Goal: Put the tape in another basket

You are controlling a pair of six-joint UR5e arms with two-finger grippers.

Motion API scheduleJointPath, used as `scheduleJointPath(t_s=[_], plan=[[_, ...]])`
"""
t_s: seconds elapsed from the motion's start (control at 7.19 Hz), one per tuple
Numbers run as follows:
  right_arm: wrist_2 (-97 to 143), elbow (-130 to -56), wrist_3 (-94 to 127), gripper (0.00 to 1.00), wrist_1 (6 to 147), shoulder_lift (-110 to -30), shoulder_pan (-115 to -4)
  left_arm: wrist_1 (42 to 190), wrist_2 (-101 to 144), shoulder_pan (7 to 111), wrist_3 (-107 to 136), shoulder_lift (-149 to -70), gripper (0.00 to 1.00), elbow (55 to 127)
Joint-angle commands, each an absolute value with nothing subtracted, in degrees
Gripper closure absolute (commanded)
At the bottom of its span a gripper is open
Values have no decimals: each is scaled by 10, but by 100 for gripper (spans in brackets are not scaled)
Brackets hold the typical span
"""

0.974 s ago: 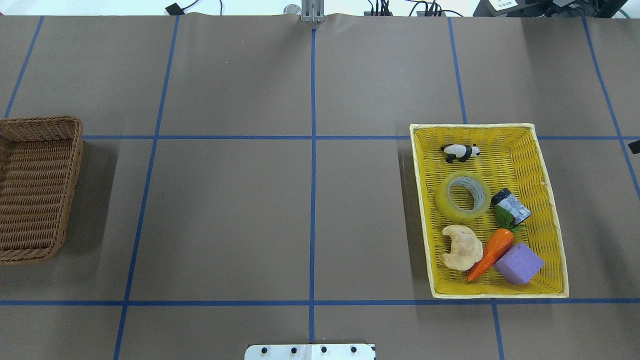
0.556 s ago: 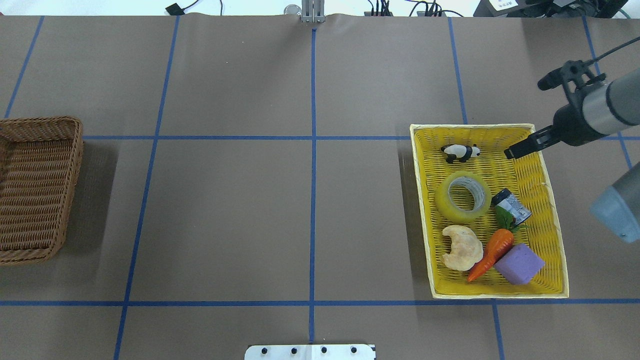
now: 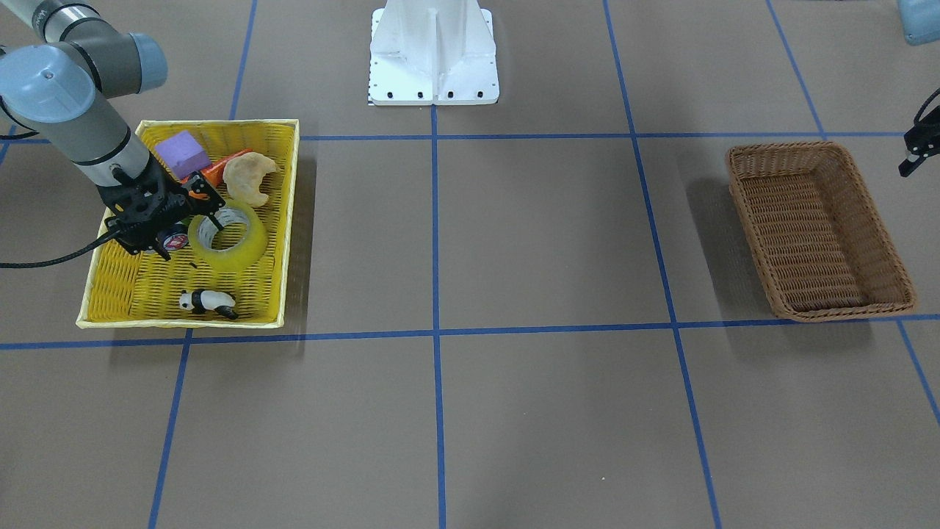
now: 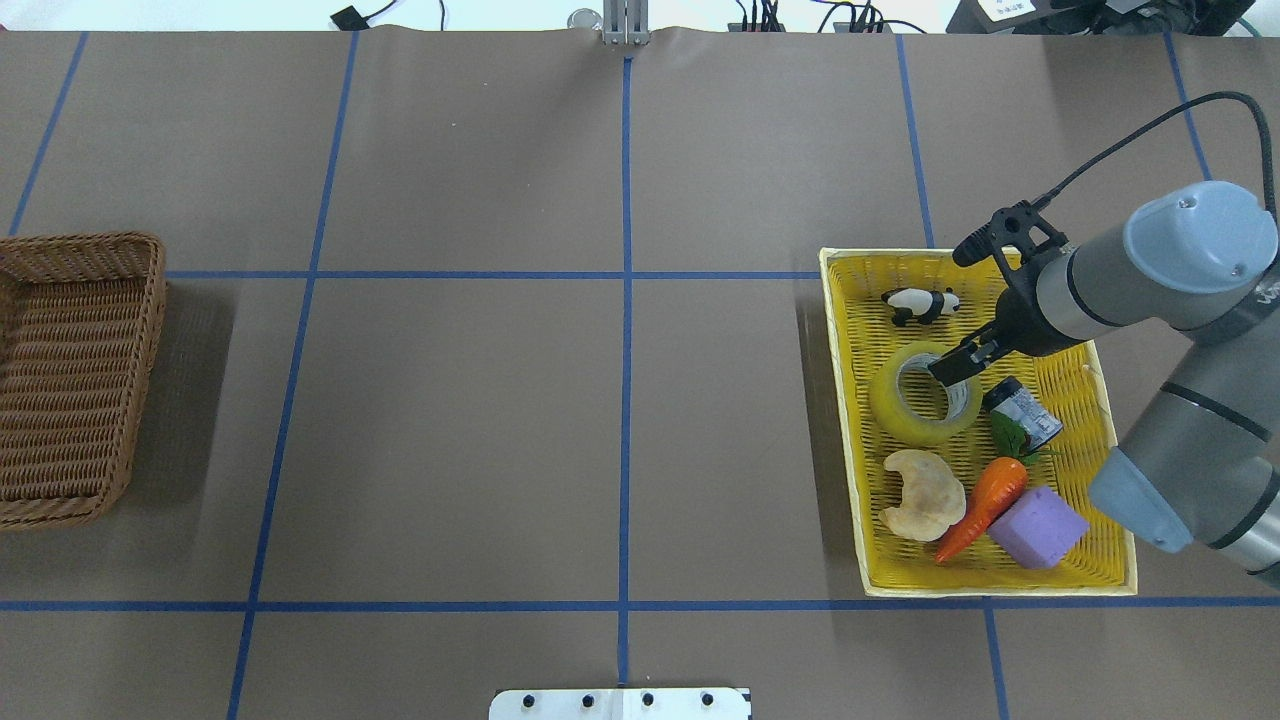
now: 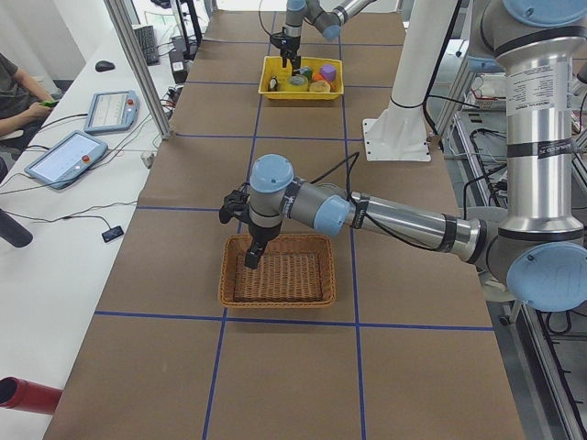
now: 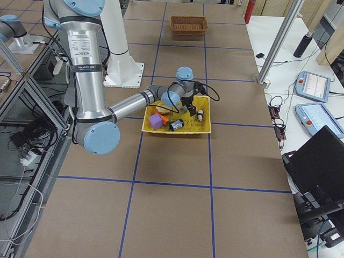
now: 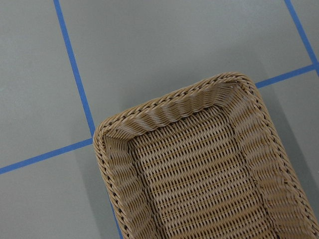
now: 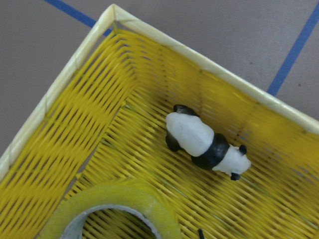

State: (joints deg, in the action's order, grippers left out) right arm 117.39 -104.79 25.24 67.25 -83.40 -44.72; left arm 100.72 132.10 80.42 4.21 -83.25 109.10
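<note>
The tape (image 4: 905,415), a translucent yellow roll with a grey-white core, lies flat in the yellow tray (image 4: 1000,590); it also shows in the front view (image 3: 246,250) and the right wrist view (image 8: 119,199). My right gripper (image 4: 950,368) hangs over the roll's inner right edge, tips at the hole, and looks open; it is not closed on anything. The brown wicker basket (image 4: 80,250) stands empty at the far left. My left gripper (image 5: 250,259) hovers over the basket's rim (image 7: 174,99); I cannot tell if it is open or shut.
In the yellow tray lie a toy panda (image 4: 920,303), a silver cylinder (image 4: 1022,412), a carrot (image 4: 985,505), a purple block (image 4: 1038,527) and a bread piece (image 4: 925,495). The cylinder lies right beside the tape. Blue tape lines cross the brown table.
My right arm came in from the right, passed the tray's far right corner, and moved down and left until its gripper reached the tape. The objects have not moved.
</note>
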Motion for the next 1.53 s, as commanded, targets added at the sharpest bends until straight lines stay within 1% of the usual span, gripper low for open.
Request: scheduleJointPath(t_s=[0.0, 0.14, 0.28, 0.42, 0.56, 0.7, 0.83, 0.97, 1.11, 1.39], plan=[[1177, -1020, 242, 10, 672, -826, -441, 1007, 1321, 804, 42, -832, 2, 1091], [1178, -1018, 231, 10, 673, -825, -441, 1007, 1321, 804, 41, -832, 2, 1091], [1178, -1012, 230, 14, 672, -825, -440, 1007, 1321, 804, 42, -832, 2, 1092], [1178, -1007, 231, 22, 673, -824, -440, 1007, 1321, 804, 43, -832, 2, 1092], [1178, -1005, 230, 33, 673, -826, -440, 1007, 1321, 804, 45, -833, 2, 1092], [1179, -1003, 229, 52, 672, -826, -440, 1008, 1321, 804, 49, -833, 2, 1092], [1192, -1003, 229, 93, 672, -826, -440, 1008, 1321, 804, 52, -833, 2, 1092], [1199, -1003, 229, 100, 673, -828, -441, 1008, 1321, 804, 57, -834, 2, 1092], [1205, -1008, 236, 100, 673, -830, -442, 1007, 1321, 803, 58, -836, 2, 1092], [1275, -1016, 265, 100, 681, -819, -495, 1007, 1322, 803, 59, -836, 2, 1092]])
